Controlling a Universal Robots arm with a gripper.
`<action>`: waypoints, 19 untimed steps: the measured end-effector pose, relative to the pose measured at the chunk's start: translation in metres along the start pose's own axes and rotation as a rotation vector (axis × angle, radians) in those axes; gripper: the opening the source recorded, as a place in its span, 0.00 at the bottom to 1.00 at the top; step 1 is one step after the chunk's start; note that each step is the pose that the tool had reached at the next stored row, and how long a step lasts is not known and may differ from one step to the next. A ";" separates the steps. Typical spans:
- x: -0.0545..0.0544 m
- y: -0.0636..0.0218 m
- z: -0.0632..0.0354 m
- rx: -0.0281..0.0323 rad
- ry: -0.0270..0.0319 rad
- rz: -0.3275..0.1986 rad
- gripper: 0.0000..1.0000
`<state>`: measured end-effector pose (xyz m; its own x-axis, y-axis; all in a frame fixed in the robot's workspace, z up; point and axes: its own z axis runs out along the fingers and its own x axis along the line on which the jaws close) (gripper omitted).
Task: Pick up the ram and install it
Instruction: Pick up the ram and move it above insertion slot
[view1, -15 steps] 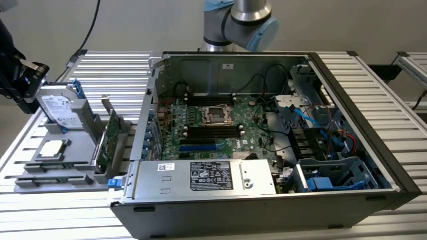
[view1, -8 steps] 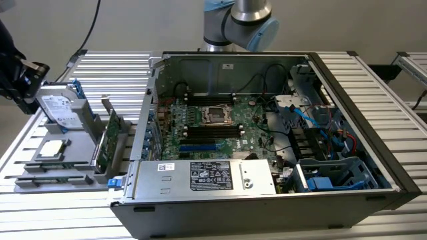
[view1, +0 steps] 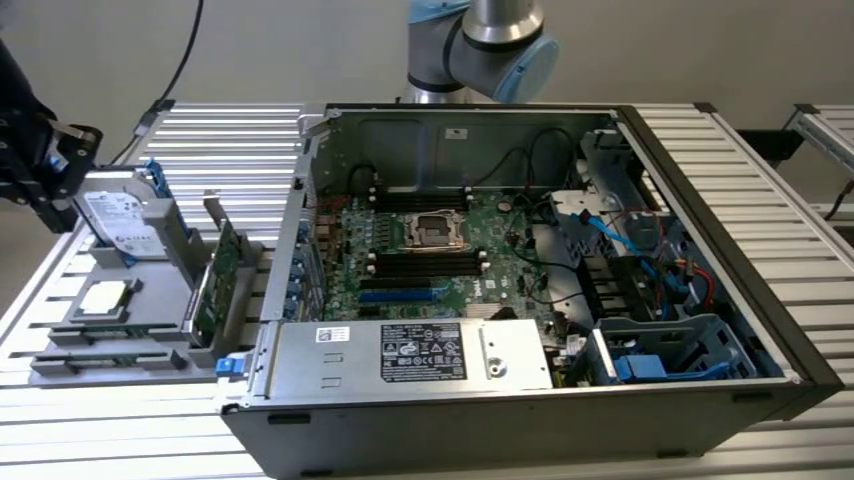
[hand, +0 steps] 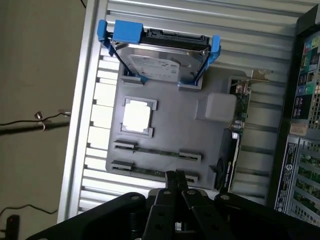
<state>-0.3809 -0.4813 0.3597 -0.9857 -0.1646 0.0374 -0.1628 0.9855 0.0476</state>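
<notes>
Early going, by the look of it: nothing lifted, nothing installed.

Well away from the gripper (hand: 175, 181), across the slatted table (view1: 747, 150), an open computer case (view1: 747, 330) with its motherboard (view1: 400, 285) exposed. Black memory slots (view1: 424, 263) there, seemingly empty, so no part of the installing done.

Directly beneath the gripper, a gray tray (hand: 200, 135) of parts. At the tray's far end from the gripper, a blue-railed silver hard drive (hand: 165, 52). Off to one side of the gripper, a green expansion card (hand: 236, 132) standing on edge.

Just ahead of the fingertips, the ram (hand: 150, 171), a thin strip seated edge-on in the tray, with a second strip (hand: 155, 150) like it one row farther out from the gripper. Not yet grasped. Fingertips drawn together with nothing between them, hovering well above the ram. Not touching it, plainly clear.

As for writing: a large black-and-white label (view1: 420, 352) inside the case, a white label (hand: 150, 70) on the hard drive, coloured stickers (hand: 306, 65) on the case beside the gripper. None legible, no brand made out.
</notes>
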 end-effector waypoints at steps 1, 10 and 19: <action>0.000 0.0000 0.0003 0.0007 0.0008 -0.018 0.11; 0.000 -0.0001 0.0028 0.0044 0.0082 -0.183 0.11; 0.000 -0.0003 0.0072 0.0081 0.0155 -0.345 0.11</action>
<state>-0.3810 -0.4813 0.3525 -0.8717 -0.4888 0.0356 -0.4868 0.8719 0.0521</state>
